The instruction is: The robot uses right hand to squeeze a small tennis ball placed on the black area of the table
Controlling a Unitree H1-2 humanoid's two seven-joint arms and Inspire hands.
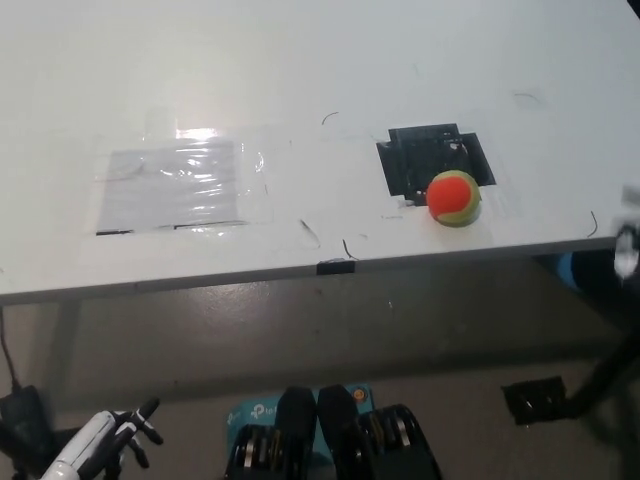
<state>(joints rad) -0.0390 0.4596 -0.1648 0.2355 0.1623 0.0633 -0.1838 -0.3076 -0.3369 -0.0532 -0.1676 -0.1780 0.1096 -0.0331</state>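
On the table, the tennis ball lies far from the left robot hand.

A robotics lab or test room, seen from above. A plain white table carries pen scuffs, a square of black tape marking a spot, and a clear plastic sheet taped flat, both on the tabletop well beyond the white left hand. Below the table edge is bare grey floor, with a dark cable just above that hand.
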